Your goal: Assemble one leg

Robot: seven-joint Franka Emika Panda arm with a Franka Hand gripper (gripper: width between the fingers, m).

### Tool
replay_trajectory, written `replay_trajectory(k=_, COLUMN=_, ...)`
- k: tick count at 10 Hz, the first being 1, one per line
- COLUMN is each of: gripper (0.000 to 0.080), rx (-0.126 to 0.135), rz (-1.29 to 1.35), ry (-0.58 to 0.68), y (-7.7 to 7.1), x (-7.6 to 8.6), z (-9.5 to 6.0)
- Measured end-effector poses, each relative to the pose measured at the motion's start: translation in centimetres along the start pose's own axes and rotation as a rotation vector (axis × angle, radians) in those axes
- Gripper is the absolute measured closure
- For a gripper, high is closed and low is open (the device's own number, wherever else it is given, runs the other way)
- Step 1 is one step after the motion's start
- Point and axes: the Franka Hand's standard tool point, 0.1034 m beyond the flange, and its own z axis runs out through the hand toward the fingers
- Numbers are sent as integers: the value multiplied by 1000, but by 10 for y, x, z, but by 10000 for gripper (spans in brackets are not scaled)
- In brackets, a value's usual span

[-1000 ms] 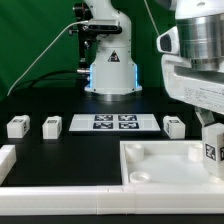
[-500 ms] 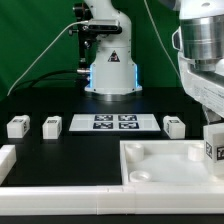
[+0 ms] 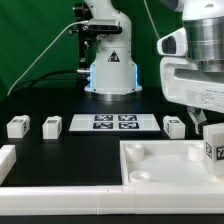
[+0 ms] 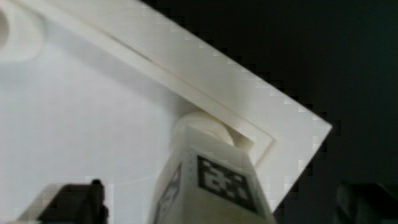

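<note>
One leg, a small white block with a black-and-white tag, stands upright in the near right corner of the large white panel on the exterior view's right. My gripper hangs straight over it. In the wrist view the leg stands between my dark fingers, with a gap between the visible finger and the block. The jaws stand open around it. The panel's raised rim runs past the leg. Three more legs lie on the black table.
The marker board lies flat mid-table in front of the robot base. A white block-shaped part sits at the exterior view's left edge. Green curtain behind.
My hand turned half a second ago, then turned back, and my jaws opened wider. The leg stays in the panel corner.
</note>
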Motion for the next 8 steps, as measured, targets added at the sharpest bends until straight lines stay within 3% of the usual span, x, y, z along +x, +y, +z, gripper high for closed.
replay_trajectory(k=8, gripper=150, rx=-22, rz=-949, ry=9, y=3, x=3, z=0)
